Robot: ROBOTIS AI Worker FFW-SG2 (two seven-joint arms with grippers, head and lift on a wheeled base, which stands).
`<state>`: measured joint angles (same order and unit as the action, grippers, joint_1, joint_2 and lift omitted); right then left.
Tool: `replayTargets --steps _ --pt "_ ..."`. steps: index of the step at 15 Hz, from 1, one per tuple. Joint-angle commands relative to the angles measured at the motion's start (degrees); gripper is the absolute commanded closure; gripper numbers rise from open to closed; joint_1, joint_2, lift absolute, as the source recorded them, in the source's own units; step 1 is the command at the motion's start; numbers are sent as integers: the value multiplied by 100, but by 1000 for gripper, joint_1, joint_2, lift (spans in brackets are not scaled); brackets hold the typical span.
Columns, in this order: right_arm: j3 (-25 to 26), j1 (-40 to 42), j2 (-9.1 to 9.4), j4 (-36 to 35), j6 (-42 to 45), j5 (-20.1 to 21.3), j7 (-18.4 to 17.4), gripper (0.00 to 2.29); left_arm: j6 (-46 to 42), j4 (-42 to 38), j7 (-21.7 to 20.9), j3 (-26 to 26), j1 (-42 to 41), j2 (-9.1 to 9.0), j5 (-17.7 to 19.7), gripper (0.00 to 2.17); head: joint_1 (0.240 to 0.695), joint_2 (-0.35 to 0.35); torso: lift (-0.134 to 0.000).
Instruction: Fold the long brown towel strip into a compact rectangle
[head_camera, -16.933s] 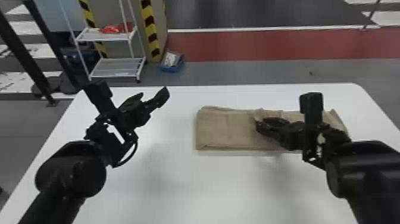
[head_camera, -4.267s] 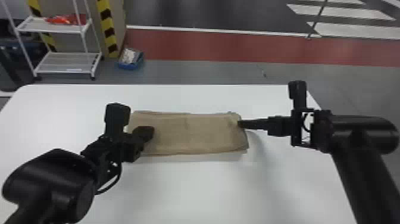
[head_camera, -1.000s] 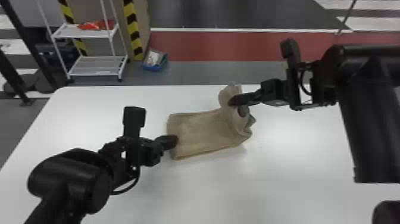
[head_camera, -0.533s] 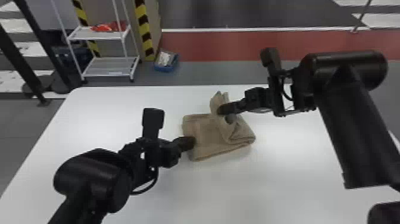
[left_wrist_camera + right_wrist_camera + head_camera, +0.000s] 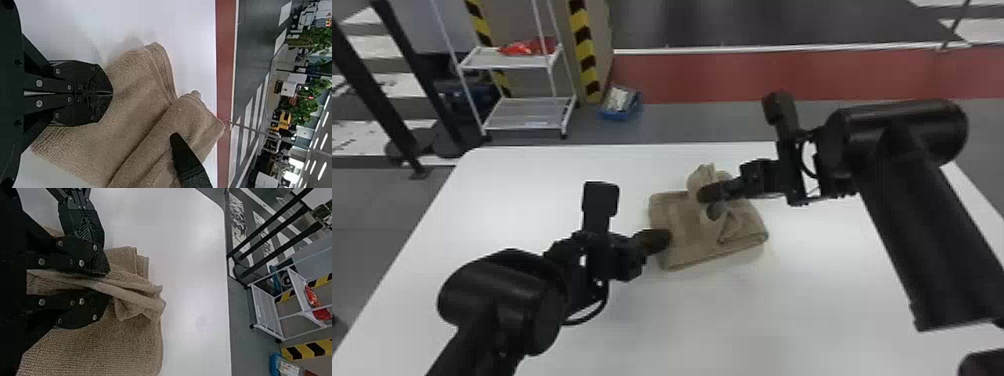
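The brown towel (image 5: 682, 220) is laid on the white table (image 5: 652, 325), near the middle of its width, with its right part doubled over in layers. Toward the far side, a bunched portion of the cloth is raised. This gathered fold is pinched between the two fingers of the right gripper (image 5: 708, 202), and its end is seen sticking out past their tips in the right wrist view. The towel's left edge is overlapped by the tips of the left gripper (image 5: 663, 239), whose fingers are pressed together with no cloth seen between them; whether the towel is touched by them cannot be told. Beyond the table's far edge, a blue bin (image 5: 621, 114) is set on the grey floor beside a yellow-and-black striped post (image 5: 586, 55). Farther left, a white rack (image 5: 524, 121) is seen, with a red item (image 5: 518, 48) on its upper shelf.
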<state>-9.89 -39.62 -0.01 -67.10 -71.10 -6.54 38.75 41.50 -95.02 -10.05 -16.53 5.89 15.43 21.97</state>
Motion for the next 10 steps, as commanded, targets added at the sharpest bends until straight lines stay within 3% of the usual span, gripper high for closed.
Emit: replayTargets --steps 1,8,10 --pt "13 86 6 13 188 -146 1 26 -5 10 -6 1 0 -5 0 2064 695 75 -128" --pt "83 526 6 -848 188 -928 89 49 12 18 3 -16 0 -5 9 2064 695 104 -128" --pt "233 781 -26 -1288 100 -955 89 49 12 -8 20 1 -9 -5 18 2064 695 113 -128"
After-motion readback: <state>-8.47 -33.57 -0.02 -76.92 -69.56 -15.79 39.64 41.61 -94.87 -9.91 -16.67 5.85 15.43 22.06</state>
